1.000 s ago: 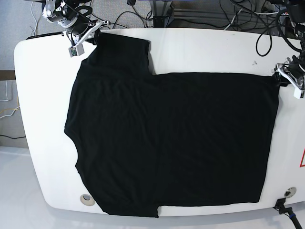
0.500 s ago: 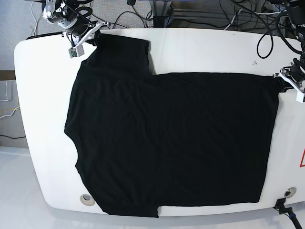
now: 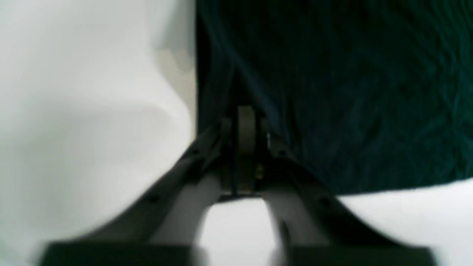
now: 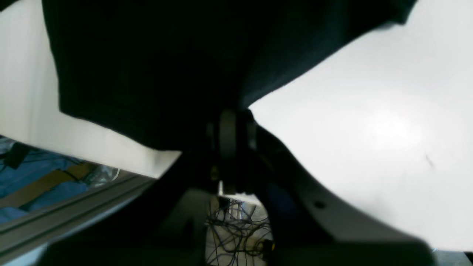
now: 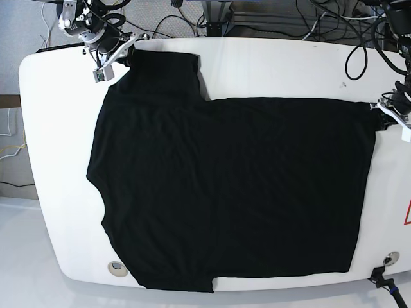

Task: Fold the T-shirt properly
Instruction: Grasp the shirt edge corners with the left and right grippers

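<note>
The black T-shirt [image 5: 231, 186] lies flat across the white table [image 5: 276, 70], no print showing. One sleeve points to the far left. My right gripper [image 5: 125, 52] is shut on that sleeve's far corner; in the right wrist view its jaws [image 4: 229, 129] pinch black fabric [image 4: 155, 66]. My left gripper [image 5: 377, 114] is shut on the shirt's far right hem corner; in the left wrist view the closed jaws [image 3: 244, 125] bite the fabric edge [image 3: 332, 92].
Cables and a metal frame [image 5: 218, 16] lie beyond the table's far edge. Two round grommets sit in the table near the front left [image 5: 117, 267] and front right [image 5: 389, 259]. A red mark [image 5: 407, 215] shows at the right edge.
My right gripper has barely moved. My left gripper has shifted a little and closed at the hem corner.
</note>
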{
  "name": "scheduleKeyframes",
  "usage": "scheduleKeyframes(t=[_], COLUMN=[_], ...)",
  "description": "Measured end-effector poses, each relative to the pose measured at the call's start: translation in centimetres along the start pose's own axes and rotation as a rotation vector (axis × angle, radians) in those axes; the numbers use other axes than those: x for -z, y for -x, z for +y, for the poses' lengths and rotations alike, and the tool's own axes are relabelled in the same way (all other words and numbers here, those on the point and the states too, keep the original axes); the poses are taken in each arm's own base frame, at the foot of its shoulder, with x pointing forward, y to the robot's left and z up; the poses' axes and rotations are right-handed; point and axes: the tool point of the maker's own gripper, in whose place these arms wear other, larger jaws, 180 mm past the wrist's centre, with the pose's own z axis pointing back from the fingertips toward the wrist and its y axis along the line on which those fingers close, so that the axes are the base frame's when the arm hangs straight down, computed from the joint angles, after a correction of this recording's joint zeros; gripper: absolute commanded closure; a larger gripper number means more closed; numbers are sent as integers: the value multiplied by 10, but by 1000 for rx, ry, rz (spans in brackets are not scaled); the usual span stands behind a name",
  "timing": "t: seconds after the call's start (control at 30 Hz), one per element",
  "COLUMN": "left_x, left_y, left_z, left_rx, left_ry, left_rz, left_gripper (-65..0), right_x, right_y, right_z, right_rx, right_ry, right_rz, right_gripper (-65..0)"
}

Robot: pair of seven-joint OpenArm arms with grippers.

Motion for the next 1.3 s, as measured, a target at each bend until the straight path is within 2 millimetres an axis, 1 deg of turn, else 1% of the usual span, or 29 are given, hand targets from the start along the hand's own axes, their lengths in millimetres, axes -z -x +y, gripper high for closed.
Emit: scheduleKeyframes(t=[0.07, 0.13, 0.2, 0.27, 0.4, 0.5, 0.57, 0.67, 0.73, 0.77, 0.8, 0.83, 0.87, 0.9, 0.93, 1.07, 1.17, 1.23, 1.27, 1.3], left_x=[0, 0, 0, 0, -6, -13, -14, -18, -20, -20, -18, -15, -11, -8, -8, -6, -3, -2, -2, -1], left_y=[-4, -1, 2, 7, 4, 1, 0, 0, -1, -3, 4, 15, 27, 33, 34, 25, 31, 31, 31, 33], left_z=[1, 2, 3, 3, 11, 20, 19, 24, 27, 26, 25, 23, 15, 10, 8, 3, -3, -5, -7, -9], left_rx=[-6, -8, -14, -18, -30, -45, -49, -55, -54, -61, -66, -86, -110, -118, -125, -133, -138, -132, -124, -113], left_ry=[-3, -6, -12, -12, -23, -38, -24, -37, -42, -39, -32, -24, 1, 14, 25, 52, 65, 69, 75, 80], left_rz=[-13, 2, 27, 62, 56, 47, 39, 46, 49, 42, 63, 96, 123, 133, 136, 101, 119, 120, 124, 130], left_gripper=[-249, -310, -350, -361, -350, -348, -350, -358, -345, -341, -338, -337, -335, -331, -327, -322, -313, -279, -238, -210], right_x=[1, 1, 1, 3, 3, 6, 6, 7, 7, 7, 7, 7, 7, 7, 7, 7, 7, 7, 7, 7], right_y=[-3, -3, -5, -12, -12, -17, -17, -20, -21, -20, -16, -15, -15, -15, -15, -19, -20, -21, -21, -21], right_z=[1, 0, 0, 0, 1, 4, 4, 4, 4, 3, 2, 1, 1, 1, 1, 1, 2, 2, 2, 2], right_rx=[-3, -3, -5, -10, -11, -25, -26, -28, -30, -33, -33, -33, -33, -33, -34, -37, -38, -39, -40, -40], right_ry=[-2, -2, -1, -3, -5, -11, -9, -11, -11, -6, 3, 5, 7, 6, 6, 3, 2, 3, 3, 2], right_rz=[-7, -7, -11, -26, -26, -36, -37, -42, -44, -40, -16, -9, -10, -11, -12, -21, -26, -27, -27, -26], right_gripper=[0, 0, 0, 0, 0, 0, 0, 0, 0, 0, 0, 0, 0, 0, 0, 0, 0, 0, 0, 0])
